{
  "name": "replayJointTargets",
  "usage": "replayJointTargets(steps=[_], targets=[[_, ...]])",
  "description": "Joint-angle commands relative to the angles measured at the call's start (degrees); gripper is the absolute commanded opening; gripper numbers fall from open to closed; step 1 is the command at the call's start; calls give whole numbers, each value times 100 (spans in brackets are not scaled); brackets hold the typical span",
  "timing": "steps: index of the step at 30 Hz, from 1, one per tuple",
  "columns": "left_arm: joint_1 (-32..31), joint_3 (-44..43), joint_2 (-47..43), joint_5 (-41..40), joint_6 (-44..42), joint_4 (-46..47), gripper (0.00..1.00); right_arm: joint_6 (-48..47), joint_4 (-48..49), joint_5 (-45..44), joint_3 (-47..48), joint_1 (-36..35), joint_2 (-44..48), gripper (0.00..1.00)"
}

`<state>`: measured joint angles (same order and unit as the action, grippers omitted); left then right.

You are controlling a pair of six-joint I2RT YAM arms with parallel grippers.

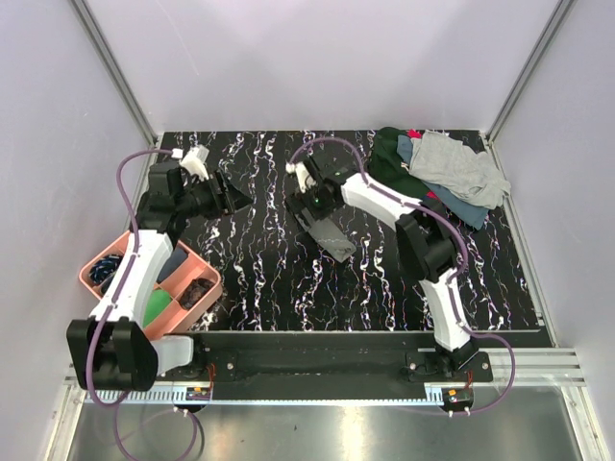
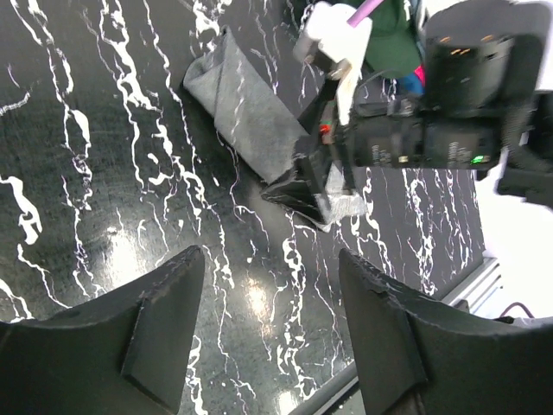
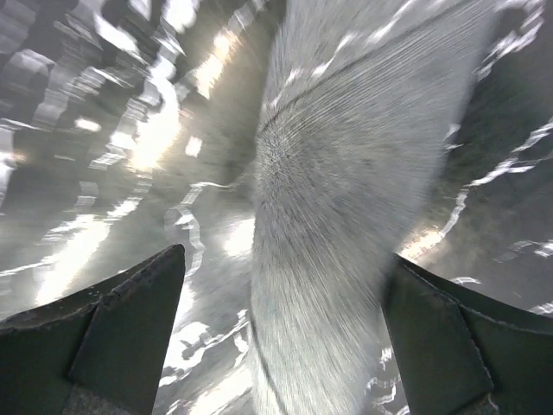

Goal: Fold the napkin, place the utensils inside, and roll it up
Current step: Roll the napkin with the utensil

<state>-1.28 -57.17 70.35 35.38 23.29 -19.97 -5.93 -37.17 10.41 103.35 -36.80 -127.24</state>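
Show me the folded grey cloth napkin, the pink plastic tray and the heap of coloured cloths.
Folded grey cloth napkin (image 1: pixel 332 236): top view, middle of the folded strip.
Pink plastic tray (image 1: pixel 96 257): top view, its far left rim.
Heap of coloured cloths (image 1: pixel 456 165): top view, the light-grey cloth on top.

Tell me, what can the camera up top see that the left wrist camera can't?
Only the top camera shows the pink tray beside the left arm, and the whole pile of cloths in the far right corner. Only the left wrist camera shows, close up, the left gripper open, holding nothing. Both show the grey napkin, folded into a long strip on the black marble table, with the right gripper at one end of it.
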Motion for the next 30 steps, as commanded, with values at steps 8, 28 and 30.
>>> replayJointTargets(steps=[8,28,30], targets=[[31,847,-2234,-1419,-201,968,98,1162,1472,-936,-1200,452,3001,100],[31,1841,-4161,-1946,-369,432,99,2175,3594,-2333,-6388,1175,7143,100],[31,1815,-4169,-2025,-352,371,99,2167,3602,-2369,-6450,1175,7117,100]])
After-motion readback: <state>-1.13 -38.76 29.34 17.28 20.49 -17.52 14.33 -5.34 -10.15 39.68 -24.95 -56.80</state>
